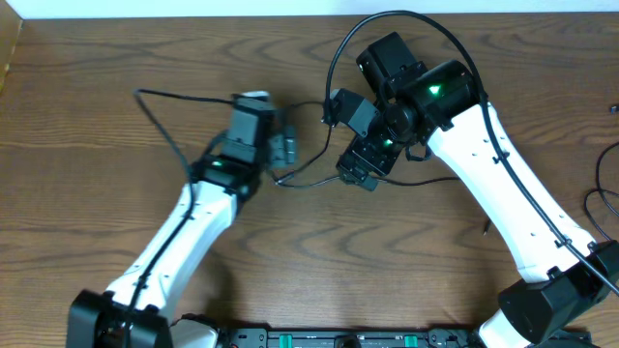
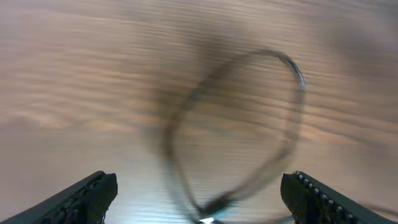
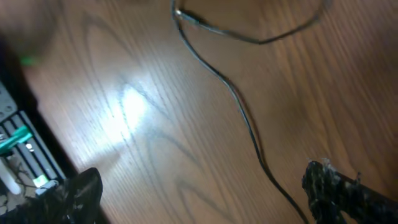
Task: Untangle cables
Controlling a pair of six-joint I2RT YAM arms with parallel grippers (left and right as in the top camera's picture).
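while above the cable (image 2: 301, 84), left gripper (image 2: 199, 186) agape

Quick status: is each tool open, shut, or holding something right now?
Left tool: open, gripping nothing; a blurred thin black cable loop shows ahead.
Right tool: open, gripping nothing; the same thin black cable crosses its view.

Your left wrist view's all blur, cable loop (image 2: 298, 87) smeared (plug end unreadable), right wrist's long cable (image 3: 247, 124) runs off btm edge, overhead cords (image 1: 599, 184) cut at rt edge, thin cable (image 1: 305, 179) vanishes under right gripper (image 1: 356, 179)
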